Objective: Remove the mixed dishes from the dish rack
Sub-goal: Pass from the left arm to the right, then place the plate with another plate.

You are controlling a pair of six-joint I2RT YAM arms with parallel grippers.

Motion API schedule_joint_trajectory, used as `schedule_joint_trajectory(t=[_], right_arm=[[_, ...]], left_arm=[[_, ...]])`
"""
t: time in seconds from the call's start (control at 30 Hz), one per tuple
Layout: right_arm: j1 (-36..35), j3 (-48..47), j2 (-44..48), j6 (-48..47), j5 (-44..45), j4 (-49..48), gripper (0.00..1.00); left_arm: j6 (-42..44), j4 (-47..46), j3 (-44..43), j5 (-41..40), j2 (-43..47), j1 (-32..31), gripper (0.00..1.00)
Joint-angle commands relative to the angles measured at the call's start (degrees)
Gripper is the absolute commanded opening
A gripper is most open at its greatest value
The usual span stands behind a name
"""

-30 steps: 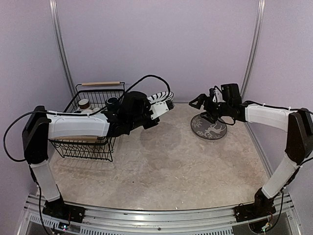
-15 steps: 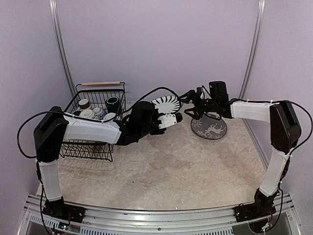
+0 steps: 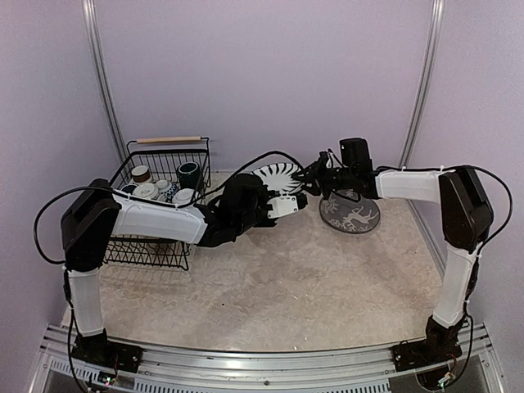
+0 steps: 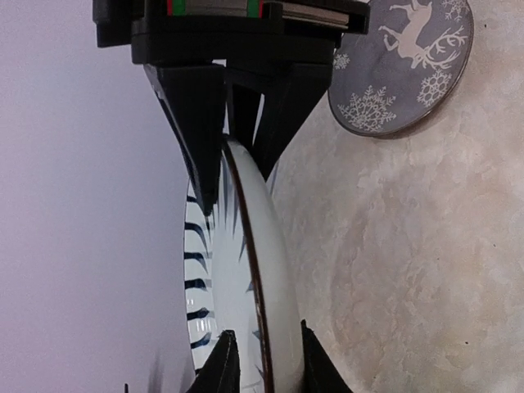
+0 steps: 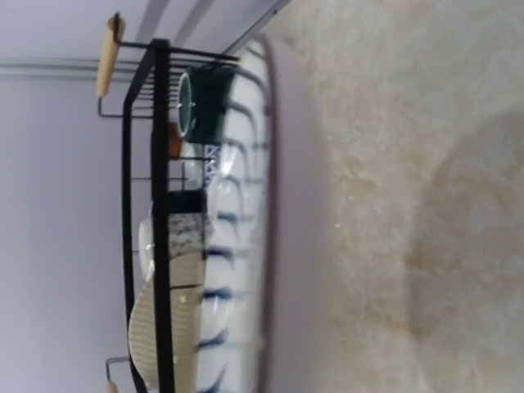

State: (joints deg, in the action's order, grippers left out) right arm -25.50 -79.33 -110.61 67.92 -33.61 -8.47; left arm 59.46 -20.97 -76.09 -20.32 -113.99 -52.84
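Observation:
The black-and-white striped plate [image 3: 278,174] hangs on edge above the table, between both arms. My left gripper [image 3: 298,199] straddles its near rim [image 4: 237,270]; its jaws stand slightly open, one on each side of the rim. My right gripper [image 3: 312,177] is shut on the plate's far rim, its fingers [image 4: 201,123] pinching it in the left wrist view. The right wrist view shows the plate edge [image 5: 282,205] close up, with the dish rack, table and wall behind it. The dish rack [image 3: 205,155] at the back left holds a dark mug [image 3: 189,173], a small brown-white cup [image 3: 141,173], white cups [image 3: 183,196] and a woven-look plate [image 5: 160,327].
A grey round plate with a white reindeer pattern [image 3: 350,214] lies flat on the table below the right gripper. Metal uprights [image 3: 422,82] and purple walls close in the back and sides. The rack's wooden handle [image 3: 168,140] runs along its far side.
The left arm carried the striped plate rightward, away from the rack. The right gripper swung left to it and closed on its far rim. The left jaws loosened.

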Motion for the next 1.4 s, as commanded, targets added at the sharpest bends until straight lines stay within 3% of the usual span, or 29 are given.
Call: schedule_joint_trajectory(t=[0.0, 0.17, 0.27, 0.4, 0.7, 1.0, 1.37], right_arm=[[-0.6, 0.8, -0.6, 3.9, -1.1, -5.2, 0.14], [-0.2, 1.3, -0.4, 6.6, 0.2, -7.9, 0.0], [0.5, 2.7, -0.2, 8.6, 0.8, -11.3, 0.0], [2.0, 3.4, 0.4, 8.0, 1.9, -11.6, 0.0], [6.7, 10.7, 2.8, 2.1, -0.4, -18.6, 0.0], [12.7, 19.0, 6.9, -4.7, -0.1, -16.9, 0.0], [24.1, 26.2, 11.5, -8.9, -1.4, -13.6, 0.0]], left_arm=[[-0.6, -6.5, -1.5, -2.4, 1.6, -0.7, 0.33], [-2.6, -5.9, -0.2, -3.1, 3.9, -1.0, 0.68], [-6.5, 0.3, -0.1, -3.1, 6.4, -1.1, 0.79], [-16.9, 13.3, -0.7, 1.0, 12.2, -1.1, 0.86], [-42.2, 36.9, -6.6, 14.8, 26.4, 3.3, 0.99], [-51.8, 39.1, -4.9, 18.1, 36.2, 9.1, 0.99], [-58.1, 36.3, -2.8, 12.3, 39.3, 17.3, 0.99]])
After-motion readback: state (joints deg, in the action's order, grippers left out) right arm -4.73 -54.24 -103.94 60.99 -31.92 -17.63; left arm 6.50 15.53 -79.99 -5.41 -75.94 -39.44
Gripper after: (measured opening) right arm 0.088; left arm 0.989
